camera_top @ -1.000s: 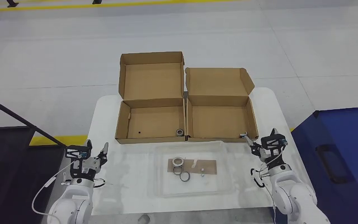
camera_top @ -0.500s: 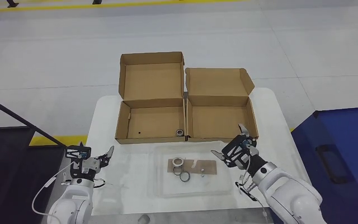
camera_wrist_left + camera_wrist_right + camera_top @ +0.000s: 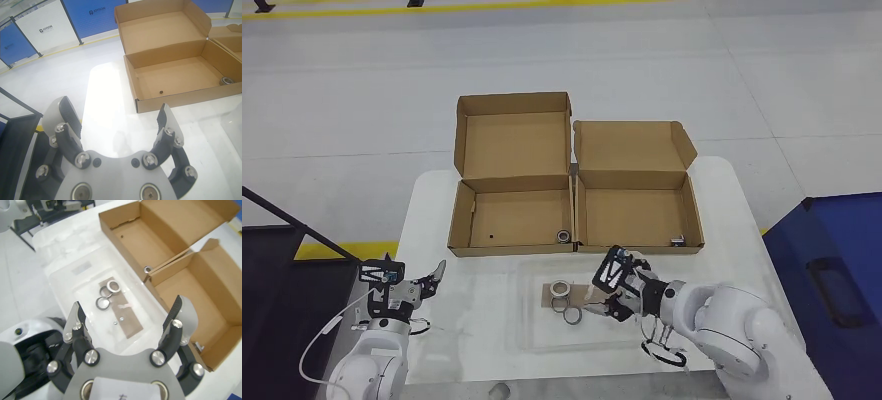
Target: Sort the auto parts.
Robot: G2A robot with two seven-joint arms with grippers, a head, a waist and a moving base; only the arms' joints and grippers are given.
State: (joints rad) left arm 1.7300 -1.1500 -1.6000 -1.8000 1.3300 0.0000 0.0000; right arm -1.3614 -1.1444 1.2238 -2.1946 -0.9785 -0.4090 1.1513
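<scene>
While the left gripper (image 3: 113,102) idles open at the table's (image 3: 432,215) left edge, the right gripper (image 3: 595,282) hangs open over the clear tray (image 3: 527,335)
Left gripper: fingers apart, empty, above bare table, apart from the left box (image 3: 512,218); in that box a bearing (image 3: 563,236) lies by the right wall, a small dark piece (image 3: 488,239) near front left. Tray: three rings (image 3: 103,303) and two small fasteners (image 3: 122,319) on or beside a brown card strip (image 3: 130,323). Right gripper: fingers spread, holding nothing, above the strip. Right box (image 3: 637,215): one small metal part (image 3: 677,240) in front right corner
</scene>
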